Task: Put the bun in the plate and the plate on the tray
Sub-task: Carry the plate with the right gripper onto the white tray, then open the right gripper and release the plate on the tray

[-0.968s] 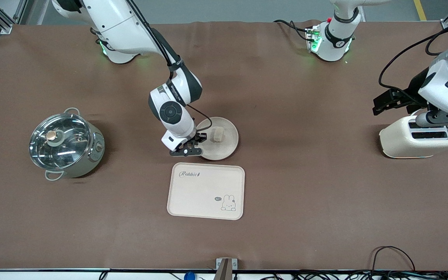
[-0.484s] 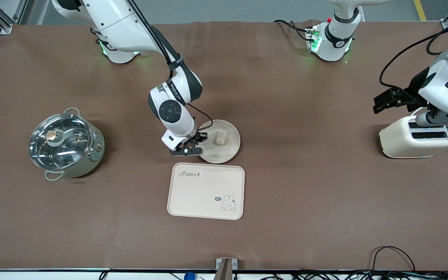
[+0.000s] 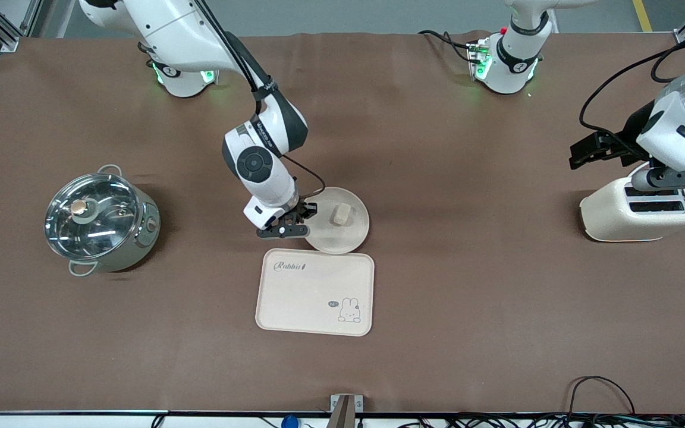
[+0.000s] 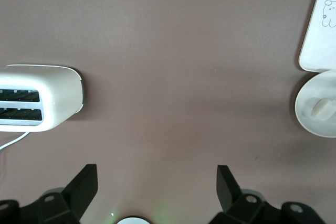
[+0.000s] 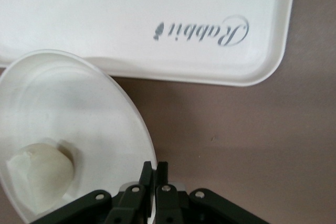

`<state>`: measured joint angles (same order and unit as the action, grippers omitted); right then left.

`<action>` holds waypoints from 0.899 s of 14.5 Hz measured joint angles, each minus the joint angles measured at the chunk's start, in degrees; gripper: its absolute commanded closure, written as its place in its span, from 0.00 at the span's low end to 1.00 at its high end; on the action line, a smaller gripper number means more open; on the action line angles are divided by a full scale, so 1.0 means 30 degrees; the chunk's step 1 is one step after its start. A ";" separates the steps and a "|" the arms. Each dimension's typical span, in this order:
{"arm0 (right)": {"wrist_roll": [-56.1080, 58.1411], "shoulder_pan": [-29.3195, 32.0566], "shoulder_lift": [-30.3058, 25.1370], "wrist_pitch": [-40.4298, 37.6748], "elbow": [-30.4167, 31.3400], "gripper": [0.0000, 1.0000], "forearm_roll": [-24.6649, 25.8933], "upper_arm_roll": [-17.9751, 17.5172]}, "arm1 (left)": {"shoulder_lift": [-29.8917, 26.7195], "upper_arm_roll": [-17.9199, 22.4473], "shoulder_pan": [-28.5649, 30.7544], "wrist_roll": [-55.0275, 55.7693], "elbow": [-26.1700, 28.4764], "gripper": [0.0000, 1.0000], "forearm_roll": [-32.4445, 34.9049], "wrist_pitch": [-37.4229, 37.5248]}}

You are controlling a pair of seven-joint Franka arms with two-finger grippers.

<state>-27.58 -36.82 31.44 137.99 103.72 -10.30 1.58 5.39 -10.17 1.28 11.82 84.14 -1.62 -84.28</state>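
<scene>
Pinching only the thin rim of the plate (image 3: pixel 338 221), the right gripper (image 3: pixel 288 228) has its fingers closed almost fully together, as the right wrist view shows at the bottom centre of its frame. With so narrow a hold on one edge, I judge that the plate may tilt or slip out during the carry, and the bun (image 3: pixel 341 214), lying loose in the plate near the middle of the front view, may roll off. The plate could also catch the raised edge of the tray (image 3: pixel 314 292), which lies just below it in the frame and almost touches it. The right arm reaches down from the upper left, its wrist bent steeply. The left gripper (image 4: pixel 157 186) waits wide open and empty over the toaster (image 3: pixel 643 210), at the right of the frame.
</scene>
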 measured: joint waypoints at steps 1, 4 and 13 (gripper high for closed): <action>-0.0003 0.0162 -0.0048 -0.0675 -0.0612 0.99 0.0000 0.0092 | 0.0000 -0.0008 -0.0024 0.0000 0.0000 0.00 0.0000 0.0005; -0.0002 0.1073 -0.0083 -0.2147 -0.2709 1.00 0.0000 0.0176 | 0.0001 -0.0017 -0.0065 0.0000 0.0000 0.00 0.0000 0.0040; 0.0036 0.3021 0.3009 -0.2031 -0.6473 1.00 0.0000 0.0180 | 0.0003 -0.0019 -0.0082 -0.0001 -0.0005 0.00 0.0000 0.0053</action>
<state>-27.47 -27.75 40.47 131.90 84.30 -10.30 2.12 5.40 -10.23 1.03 11.82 84.13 -1.62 -84.12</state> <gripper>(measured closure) 0.956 0.000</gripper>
